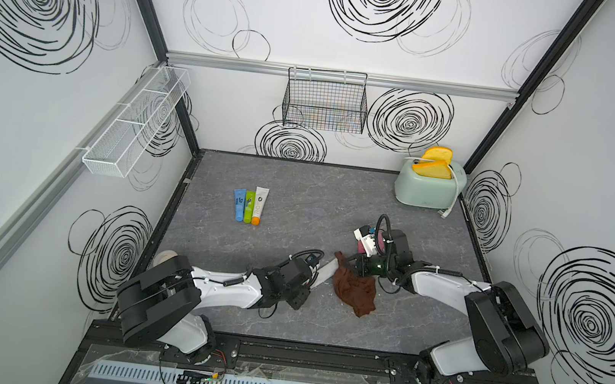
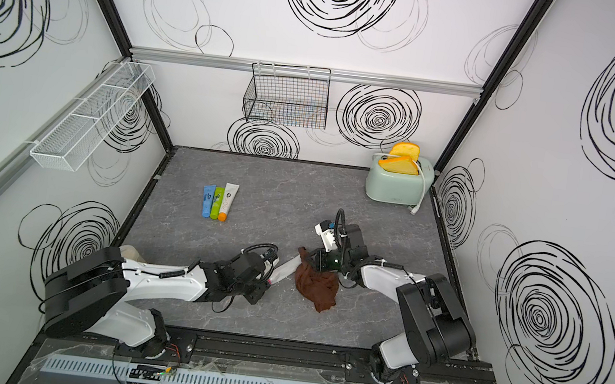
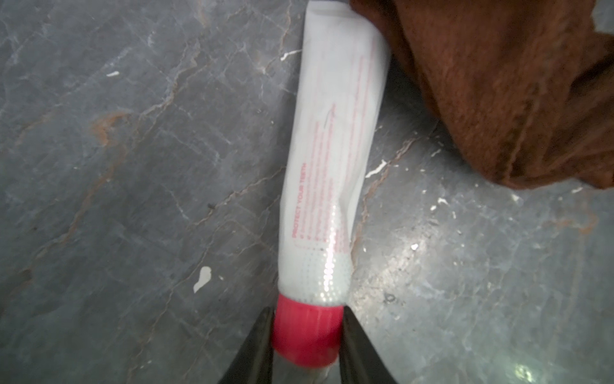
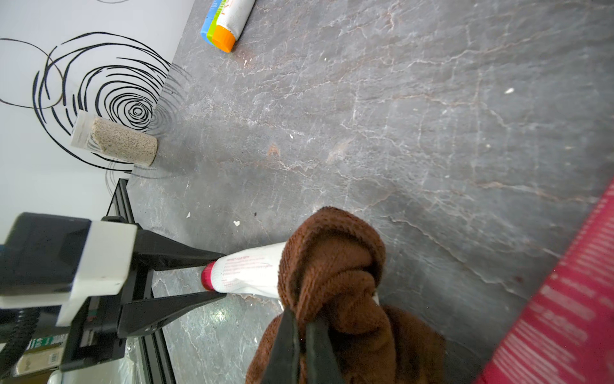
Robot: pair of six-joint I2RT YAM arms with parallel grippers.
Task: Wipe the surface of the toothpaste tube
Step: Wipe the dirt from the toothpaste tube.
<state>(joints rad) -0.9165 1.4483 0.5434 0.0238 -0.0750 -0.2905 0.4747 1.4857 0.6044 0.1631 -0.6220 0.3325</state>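
Brown cloth was pinched in your right gripper, its jaws pressed together on a fold. The rest of the cloth bunched ahead of them, over the flat end of the tube. Your left gripper held the red cap between its jaws, one against each side. The tube ran straight out ahead of those jaws on the table. Your left arm and right arm both reached low and inward, nearly tip to tip.

White swirl-marked walls enclose a grey marbled floor.
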